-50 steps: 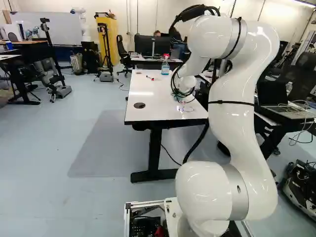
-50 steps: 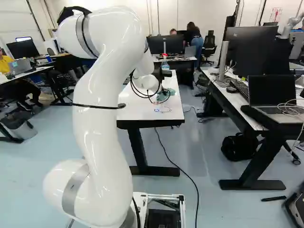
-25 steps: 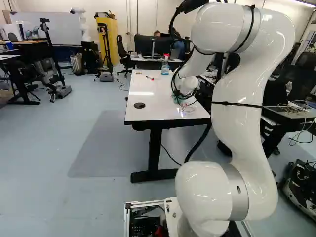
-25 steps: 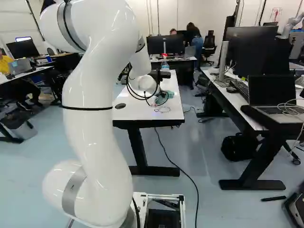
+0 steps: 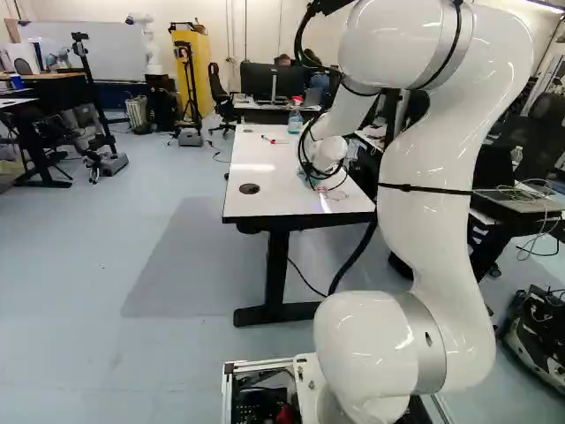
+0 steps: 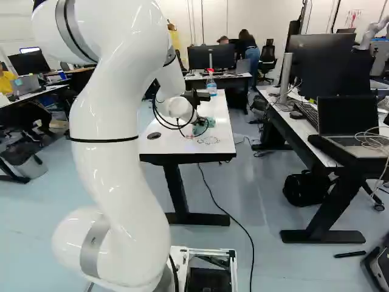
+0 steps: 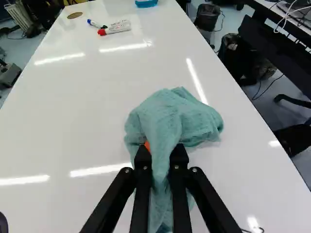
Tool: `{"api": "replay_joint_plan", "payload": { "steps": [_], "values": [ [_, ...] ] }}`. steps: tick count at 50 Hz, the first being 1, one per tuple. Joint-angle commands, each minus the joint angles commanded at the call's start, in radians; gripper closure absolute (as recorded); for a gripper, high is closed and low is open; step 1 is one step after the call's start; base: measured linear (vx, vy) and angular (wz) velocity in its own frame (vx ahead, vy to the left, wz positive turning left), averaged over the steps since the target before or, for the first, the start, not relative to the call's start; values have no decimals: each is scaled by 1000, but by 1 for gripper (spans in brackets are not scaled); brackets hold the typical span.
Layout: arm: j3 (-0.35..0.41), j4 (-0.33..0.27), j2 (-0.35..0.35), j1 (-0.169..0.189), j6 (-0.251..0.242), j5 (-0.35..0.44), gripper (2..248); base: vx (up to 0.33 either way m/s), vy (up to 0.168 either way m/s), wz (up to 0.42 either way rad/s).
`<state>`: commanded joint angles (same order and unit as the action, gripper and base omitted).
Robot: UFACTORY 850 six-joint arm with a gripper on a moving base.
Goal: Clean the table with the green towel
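Observation:
In the right base view my gripper (image 6: pixel 198 121) is low over the white table (image 6: pixel 173 143), its fingers mostly hidden by the wrist and cables. The wrist view shows the gripper (image 7: pixel 161 154) shut on the green towel (image 7: pixel 167 121), whose cloth is pinched between both fingers. The towel's bunched part spreads on the tabletop ahead of the fingers, and a strip of it runs back between them. An orange pad (image 7: pixel 147 145) peeks out beside the cloth.
A spray bottle (image 5: pixel 296 118) stands at the table's far end. A red-capped marker (image 7: pixel 114 29) and a blue-capped marker (image 7: pixel 95 23) lie far ahead of the gripper. Marker scribbles (image 6: pixel 208 140) lie near the table's close edge. A desk with a laptop (image 6: pixel 349 125) stands to the right.
The arm's wrist has swung left across the table in both base views, and the towel has moved along with the gripper. The base has stayed in place.

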<state>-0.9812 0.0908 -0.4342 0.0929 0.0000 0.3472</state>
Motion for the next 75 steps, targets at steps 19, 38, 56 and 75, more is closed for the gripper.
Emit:
{"api": "replay_joint_plan", "payload": {
  "steps": [19, 38, 56, 75],
  "values": [
    [-8, 0, -5, -38, 0, 0, 205, 0, 0, 0],
    [16, 0, 48, -41, 0, -22, 205, 0, 0, 0],
    [113, 0, 166, -57, 0, -116, 205, 0, 0, 0],
    [175, 0, 262, -109, 0, -195, 205, 0, 0, 0]
  ]
}}
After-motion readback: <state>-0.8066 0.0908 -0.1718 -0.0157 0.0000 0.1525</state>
